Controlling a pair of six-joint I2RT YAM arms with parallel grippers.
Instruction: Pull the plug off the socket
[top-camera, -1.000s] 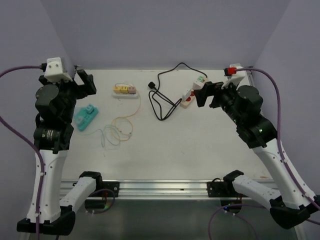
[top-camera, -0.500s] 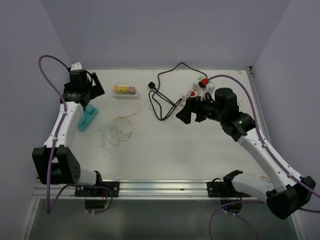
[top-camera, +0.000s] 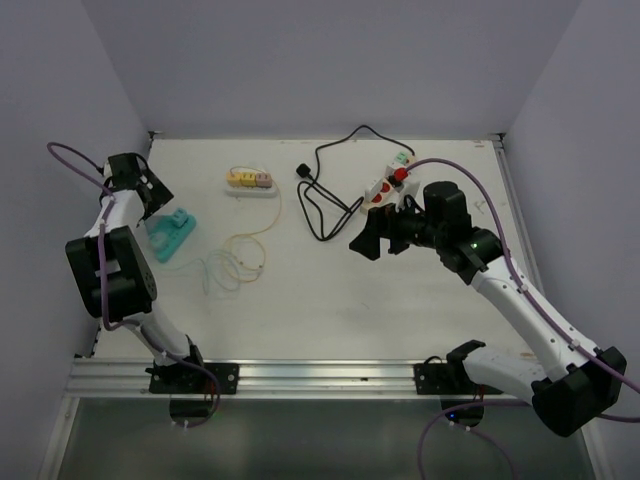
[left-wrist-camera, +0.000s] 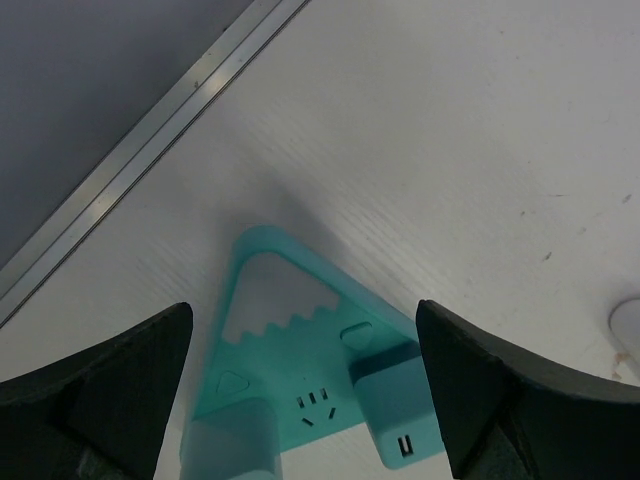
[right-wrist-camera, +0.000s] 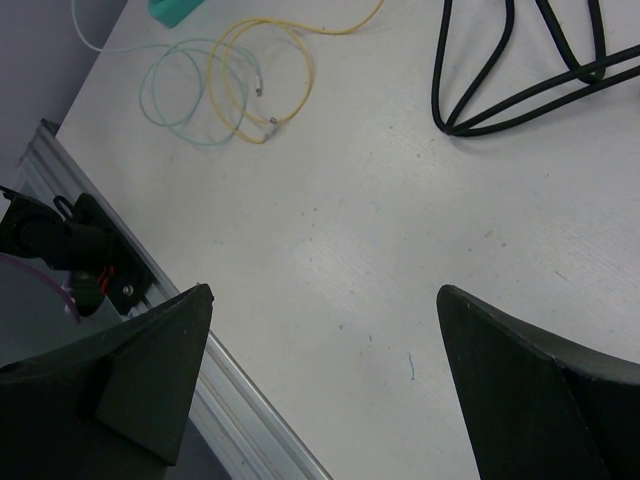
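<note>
1. The desk (top-camera: 330, 300) carries three socket strips. No plug on any of them looks pulled free, so the task appears barely begun.
2. The right arm (top-camera: 500, 285) hangs over the middle of the desk with its jaws spread wide and holding nothing. Its wrist view shows bare desk, the black cable (right-wrist-camera: 520, 90), coiled yellow and pale blue wires and a corner of the teal strip, with no socket between the jaws. It is probably not the arm placed to make the pull.
3. The left arm (top-camera: 110, 265) reaches to the far-left corner. Its jaws are also spread wide and empty, and they hover above the teal socket strip (left-wrist-camera: 300, 350) without touching it.
4. The white socket strip (top-camera: 385, 185), which has a red switch, lies just beyond the right arm. It is too small in the overhead view to tell what is plugged into it.
5. The teal socket strip lies flat near the desk's left edge, and in the left wrist view it sits between the two jaws. This is most likely the task's socket.
6. The small strip (top-camera: 250, 181), with yellow and pink plugs, sits well apart from both arms.
7. The teal plug (left-wrist-camera: 395, 415) is fully seated at one end of the teal strip. A paler block (left-wrist-camera: 232, 450) sits at the other side, with a bare outlet between them.
8. Every step of the task is left: lowering the left jaws, closing them on the plug, and drawing it straight out.
</note>
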